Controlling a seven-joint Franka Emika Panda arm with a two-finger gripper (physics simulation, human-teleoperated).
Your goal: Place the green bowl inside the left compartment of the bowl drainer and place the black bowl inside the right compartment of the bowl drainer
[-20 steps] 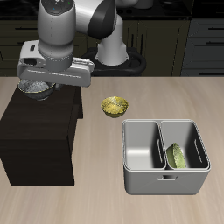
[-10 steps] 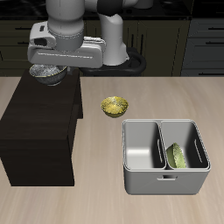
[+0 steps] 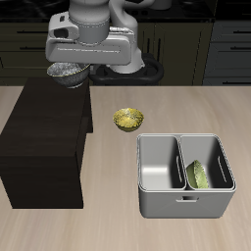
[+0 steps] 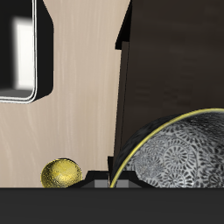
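The black bowl (image 3: 65,71), silvery-grey and speckled inside, hangs in the air above the back of the dark cabinet (image 3: 44,137), with my gripper (image 3: 75,66) shut on its rim. The wrist view shows the bowl's patterned inside (image 4: 184,153) close up over the cabinet top (image 4: 175,61). The green bowl (image 3: 199,175) lies tilted inside the right compartment of the grey bowl drainer (image 3: 157,201), near the table's front edge. The drainer's other well holds nothing. A corner of the drainer (image 4: 22,52) also shows in the wrist view.
A small yellow-gold bowl (image 3: 127,119) sits on the table between the cabinet and the drainer, also seen as the yellow bowl (image 4: 61,173) in the wrist view. The tall dark cabinet stands beside the drainer. Kitchen cupboards line the back.
My gripper has risen and shifted toward the table's middle with the black bowl in it, lifting the bowl off the cabinet top. The green bowl and the yellow bowl have stayed put.
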